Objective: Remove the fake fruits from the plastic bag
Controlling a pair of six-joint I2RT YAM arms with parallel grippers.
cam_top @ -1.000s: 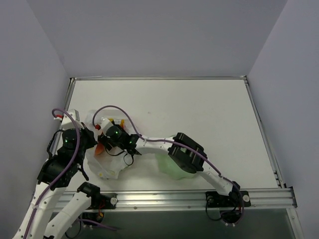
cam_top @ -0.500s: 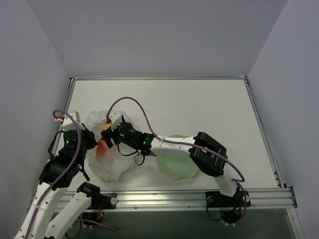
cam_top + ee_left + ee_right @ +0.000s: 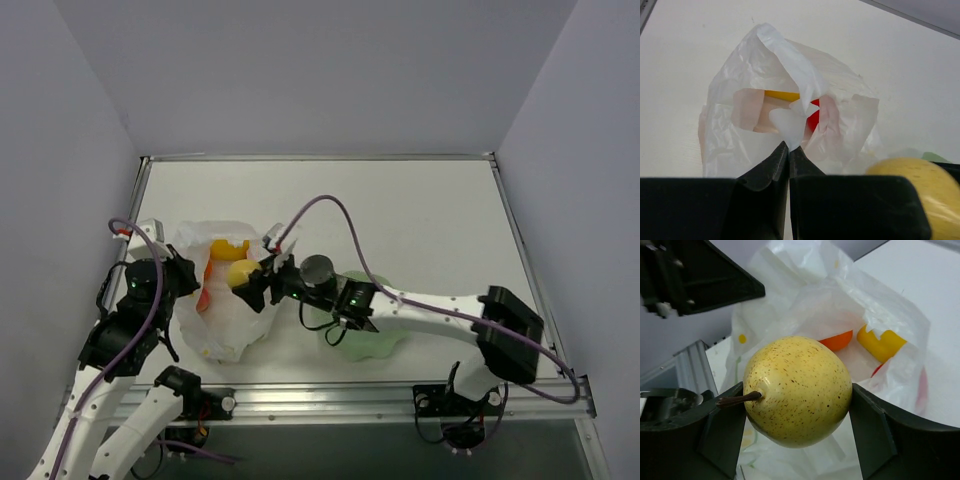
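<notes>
Your left gripper [image 3: 789, 150] sits at the left edge of the bag [image 3: 755, 125]. Its jaws are pressed together on a fold of the thin white plastic, pinching it. The bag lies crumpled on the table [image 3: 420, 210] with its mouth gaping. Inside the bag you can see an orange fruit [image 3: 837, 340], a long yellow fruit [image 3: 881, 344] and a red fruit [image 3: 813, 116], each partly hidden by the plastic. The speckled yellow pear [image 3: 797, 390] is held over the bag's open mouth, toward its right side, with its brown stem pointing sideways. Your right gripper [image 3: 246, 282] is clamped on the pear, one finger against each side. Right of the bag, partly under your right arm, lies a pale green plate [image 3: 372, 340].
</notes>
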